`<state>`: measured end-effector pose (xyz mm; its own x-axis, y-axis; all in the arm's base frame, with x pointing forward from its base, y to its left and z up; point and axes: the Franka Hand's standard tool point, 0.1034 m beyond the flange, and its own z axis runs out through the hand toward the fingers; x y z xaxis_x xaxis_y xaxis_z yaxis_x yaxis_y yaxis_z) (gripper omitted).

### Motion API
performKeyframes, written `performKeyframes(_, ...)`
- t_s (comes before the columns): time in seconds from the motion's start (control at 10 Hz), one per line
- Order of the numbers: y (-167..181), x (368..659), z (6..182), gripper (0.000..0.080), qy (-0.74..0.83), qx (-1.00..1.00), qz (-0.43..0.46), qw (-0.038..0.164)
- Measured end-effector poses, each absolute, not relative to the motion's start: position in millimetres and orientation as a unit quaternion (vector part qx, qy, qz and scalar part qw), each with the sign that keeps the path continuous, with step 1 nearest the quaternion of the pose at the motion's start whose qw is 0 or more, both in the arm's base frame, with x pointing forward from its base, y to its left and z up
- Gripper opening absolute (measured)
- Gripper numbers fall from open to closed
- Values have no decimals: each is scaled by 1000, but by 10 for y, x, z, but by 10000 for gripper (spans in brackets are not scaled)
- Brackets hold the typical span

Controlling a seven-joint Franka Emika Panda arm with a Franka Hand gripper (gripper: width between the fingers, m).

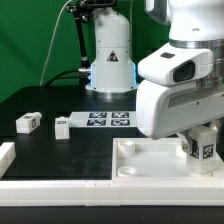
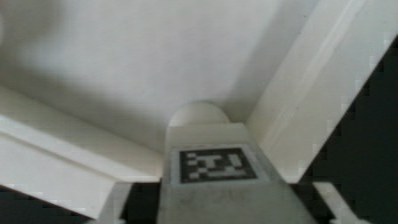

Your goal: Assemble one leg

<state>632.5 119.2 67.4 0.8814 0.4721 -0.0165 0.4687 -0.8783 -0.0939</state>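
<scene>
My gripper (image 1: 201,138) is shut on a leg (image 1: 205,150), a small white block with a black-and-white tag on its face. It holds the leg upright over the large white square panel (image 1: 140,160), near the panel's corner at the exterior view's right. In the wrist view the leg (image 2: 217,150) points down at the panel's surface (image 2: 125,70), beside a raised rim. My gripper (image 2: 222,208) has a finger on each side of the leg. I cannot tell whether the leg touches the panel. Two more legs (image 1: 27,122) (image 1: 62,127) lie on the black table at the exterior view's left.
The marker board (image 1: 108,119) lies on the table in front of the robot base (image 1: 110,60). A white rim (image 1: 8,155) borders the table at the exterior view's left and front. The arm's white body (image 1: 175,80) fills the exterior view's right.
</scene>
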Motion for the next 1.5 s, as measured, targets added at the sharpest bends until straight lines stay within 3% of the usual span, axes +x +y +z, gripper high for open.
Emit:
performKeyframes(0.6, 1218, 6348, 661, 292, 73, -996, 20, 46)
performKeyframes(0.8, 1195, 6371, 660, 293, 205, -976, 21, 65)
performKeyframes(1.5, 1233, 6372, 651, 293, 494, -866, 43, 65)
